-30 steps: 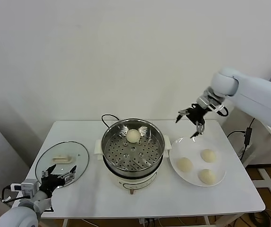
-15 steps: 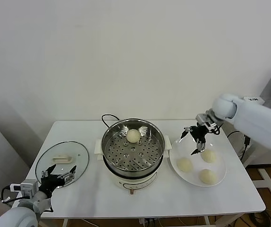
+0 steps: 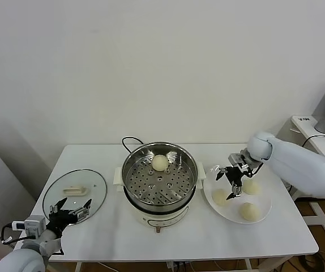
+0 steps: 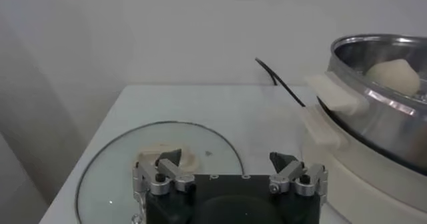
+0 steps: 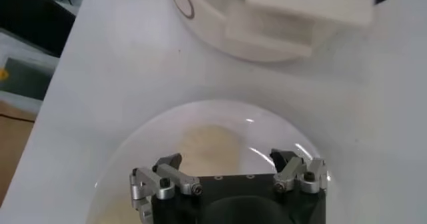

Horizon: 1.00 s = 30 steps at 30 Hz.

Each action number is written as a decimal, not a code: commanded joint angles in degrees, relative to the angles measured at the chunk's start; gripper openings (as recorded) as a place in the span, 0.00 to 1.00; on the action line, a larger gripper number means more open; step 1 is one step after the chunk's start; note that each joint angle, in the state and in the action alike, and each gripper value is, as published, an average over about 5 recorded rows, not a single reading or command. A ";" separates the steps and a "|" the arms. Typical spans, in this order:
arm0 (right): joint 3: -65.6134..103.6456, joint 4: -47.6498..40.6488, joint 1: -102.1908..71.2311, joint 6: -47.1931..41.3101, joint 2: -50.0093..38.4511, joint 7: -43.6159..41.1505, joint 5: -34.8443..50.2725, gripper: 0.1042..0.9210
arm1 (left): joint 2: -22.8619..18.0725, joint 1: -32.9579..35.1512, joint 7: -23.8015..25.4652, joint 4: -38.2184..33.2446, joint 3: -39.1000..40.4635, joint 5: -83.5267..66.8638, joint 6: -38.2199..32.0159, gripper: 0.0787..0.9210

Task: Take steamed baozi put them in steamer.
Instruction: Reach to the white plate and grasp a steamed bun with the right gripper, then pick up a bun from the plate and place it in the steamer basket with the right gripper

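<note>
Right gripper poised over a plate bun, one bun already in the steamer.

On the desk [image 3: 94,232], the steamer [image 3: 159,180] holds one bun [image 3: 159,162]; the plate [image 3: 264,216] holds three. Right gripper [image 3: 231,182], fingers spread, hangs over the nearest bun [image 3: 220,196]: centre it, lower, close gently. Left gripper [image 3: 71,211] idles, spread, by the lid [image 3: 75,192].

The steamer [image 3: 159,180] was polished stainless steel, its perforated tray [image 3: 158,182] shiny and mirror-like, set on a smooth white plastic base [image 3: 158,218] with matching plastic handles [image 4: 328,105]. The steamed baozi [image 3: 159,162] looked matt, soft and smooth-skinned, as did those on the glossy white plate [image 3: 263,213]. The lid [image 3: 75,194] was clear, reflective glass with a pale plastic handle [image 3: 73,191], lying on a smooth, matt white table [image 3: 208,238].
</note>
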 commanded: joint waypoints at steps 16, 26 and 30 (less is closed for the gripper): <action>6.16 -1.05 -5.29 -0.46 0.58 -0.32 -4.32 0.43 | -0.25 -0.08 -0.11 0.23 0.04 0.24 0.24 0.88; -12.53 9.95 18.90 -3.42 -6.78 -2.47 10.06 0.38 | -0.32 -0.04 -0.27 0.07 0.13 0.25 0.37 0.88; -21.92 13.93 32.53 -5.87 -8.03 -4.12 18.87 0.39 | -0.44 -0.09 -0.29 -0.10 0.31 0.25 0.40 0.88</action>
